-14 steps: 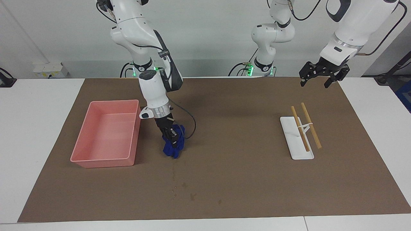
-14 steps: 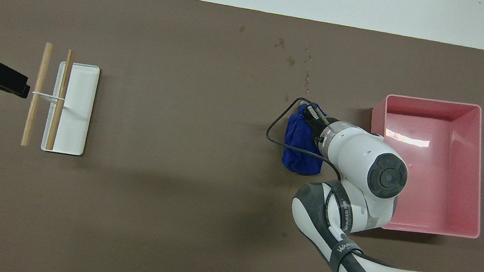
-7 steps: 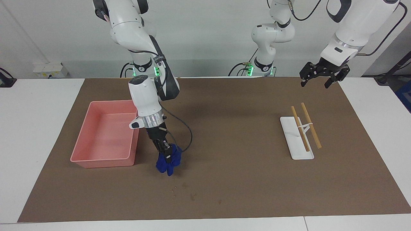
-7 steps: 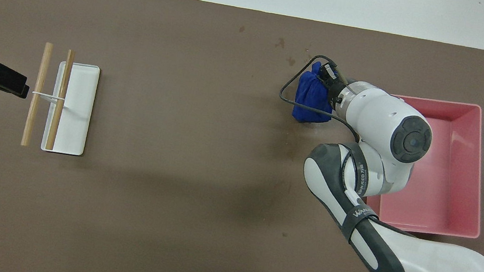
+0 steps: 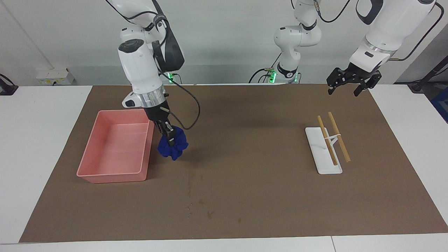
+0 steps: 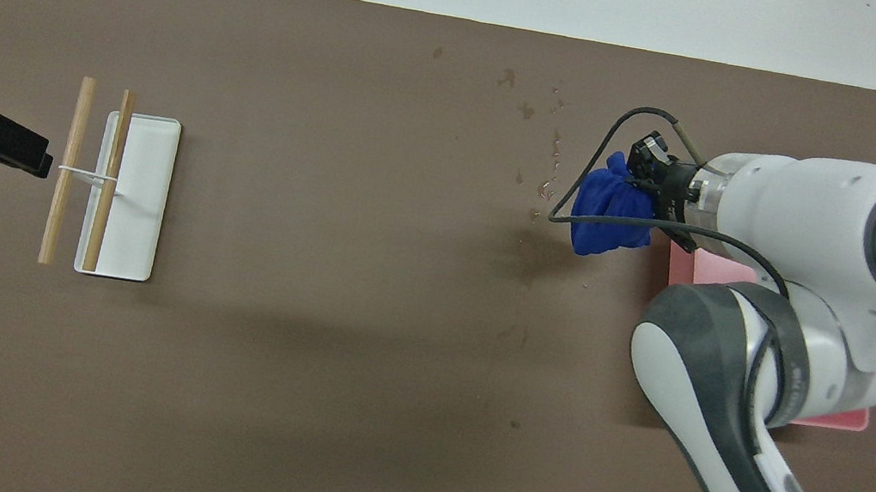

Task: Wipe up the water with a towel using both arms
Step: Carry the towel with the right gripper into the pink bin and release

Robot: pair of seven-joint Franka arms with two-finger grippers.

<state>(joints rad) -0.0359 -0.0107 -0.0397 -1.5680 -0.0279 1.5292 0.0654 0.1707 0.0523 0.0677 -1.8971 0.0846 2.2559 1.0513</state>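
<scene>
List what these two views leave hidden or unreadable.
- Pink bin: overhead view, the right arm covers most of it.
- Right hand: both views, its fingertips are buried in the blue towel.
- Left hand: overhead view, its arm is cut off by the picture's edge.
- Water drops: facing view, too small to count.

Pink bin, open-topped, on the brown mat toward the right arm's end of the table. White tray toward the left arm's end, well apart from the bin. Two wooden sticks lie along the tray's edge, side by side.
</scene>
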